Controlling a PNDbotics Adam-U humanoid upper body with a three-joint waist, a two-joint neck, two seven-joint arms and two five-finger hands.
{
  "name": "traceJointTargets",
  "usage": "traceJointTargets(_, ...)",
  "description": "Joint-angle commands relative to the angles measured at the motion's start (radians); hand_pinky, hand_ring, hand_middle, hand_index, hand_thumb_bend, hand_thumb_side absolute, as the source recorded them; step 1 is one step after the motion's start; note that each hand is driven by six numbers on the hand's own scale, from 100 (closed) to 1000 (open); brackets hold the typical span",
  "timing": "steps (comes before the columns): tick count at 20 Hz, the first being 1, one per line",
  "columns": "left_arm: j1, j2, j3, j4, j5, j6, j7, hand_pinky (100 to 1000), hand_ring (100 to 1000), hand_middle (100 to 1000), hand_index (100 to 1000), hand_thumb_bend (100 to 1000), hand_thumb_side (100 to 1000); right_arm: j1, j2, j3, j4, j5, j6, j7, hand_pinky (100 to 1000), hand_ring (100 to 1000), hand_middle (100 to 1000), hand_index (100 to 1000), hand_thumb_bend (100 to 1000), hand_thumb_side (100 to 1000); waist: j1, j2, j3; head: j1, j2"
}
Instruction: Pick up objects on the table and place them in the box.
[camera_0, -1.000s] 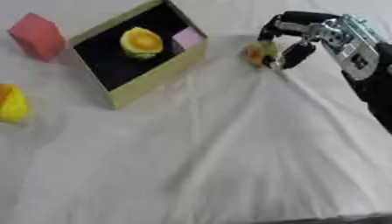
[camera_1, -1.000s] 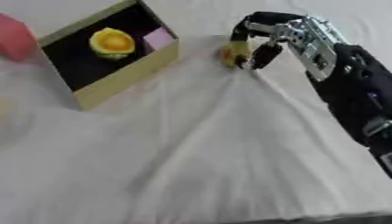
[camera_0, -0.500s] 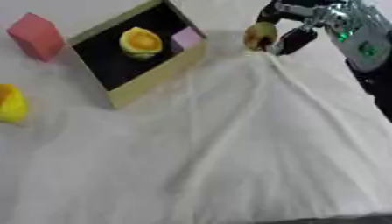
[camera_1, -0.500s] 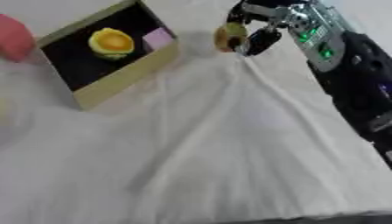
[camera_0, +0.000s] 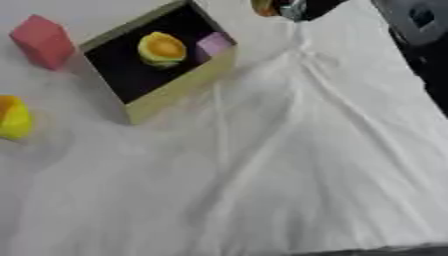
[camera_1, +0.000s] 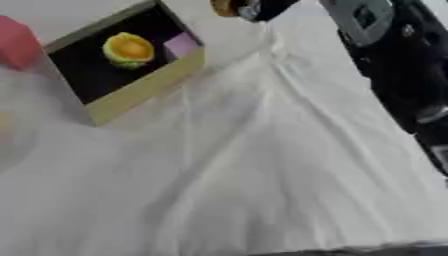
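Note:
My right hand (camera_1: 265, 7) is at the top edge, just right of the box's far corner, with its fingers curled round a small orange-brown object (camera_1: 222, 6) held above the cloth. The top edge cuts off most of the hand and the object. The tan box (camera_0: 179, 86) with a black inside stands at the upper left. A yellow-orange fruit-like piece (camera_0: 162, 49) and a small purple block (camera_0: 214, 44) lie in it. My left hand shows in neither view.
A pink block (camera_0: 42, 41) lies left of the box. A yellow and orange object (camera_0: 13, 116) sits at the far left edge. The white cloth (camera_0: 289, 150) has ridges running from the hand toward the front. My dark right forearm (camera_1: 389, 60) fills the upper right.
My right hand has lifted the small orange-brown object off the cloth and carried it up and to the left, toward the box's far corner. Nothing else has moved.

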Motion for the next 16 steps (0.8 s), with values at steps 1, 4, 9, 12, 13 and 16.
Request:
traceJointTargets(1, -0.026, 0.012, -0.002, -0.015, 0.007, -0.005, -0.007, 697, 688, 710, 804, 458, 532, -0.042, 0.042, 0.006, 0.011, -0.005, -0.011, 0.009, 790, 726, 524, 653, 100, 100, 0.002, -0.019, 0.008, -0.019, -0.007)
traceJointTargets(4, -0.041, 0.010, -0.003, -0.015, 0.011, -0.009, -0.010, 697, 688, 710, 804, 460, 531, -0.053, 0.093, 0.011, 0.045, 0.002, -0.023, 0.009, 793, 730, 529, 658, 100, 100, -0.001, -0.011, 0.024, -0.035, -0.011)
traceJointTargets(9, -0.058, 0.013, -0.007, -0.015, 0.015, -0.011, -0.016, 697, 688, 710, 804, 461, 530, -0.056, 0.146, -0.001, 0.119, 0.065, -0.053, 0.002, 798, 740, 543, 670, 100, 100, -0.005, -0.001, 0.046, -0.048, -0.016)
traceJointTargets(12, -0.063, 0.016, -0.006, -0.015, 0.015, -0.012, -0.015, 696, 688, 710, 803, 462, 529, -0.055, 0.159, -0.016, 0.157, 0.092, -0.072, -0.004, 803, 748, 553, 679, 100, 100, -0.009, 0.003, 0.055, -0.049, -0.019)
traceJointTargets(13, -0.064, 0.016, -0.006, -0.015, 0.015, -0.012, -0.015, 696, 688, 710, 803, 462, 529, -0.054, 0.162, -0.020, 0.167, 0.098, -0.078, -0.005, 804, 750, 556, 682, 100, 100, -0.010, 0.004, 0.056, -0.050, -0.020)
traceJointTargets(16, -0.063, 0.015, -0.006, -0.015, 0.015, -0.012, -0.015, 696, 688, 710, 803, 462, 530, -0.054, 0.165, -0.024, 0.184, 0.117, -0.093, -0.011, 810, 771, 593, 715, 100, 100, -0.012, 0.004, 0.056, -0.049, -0.020)
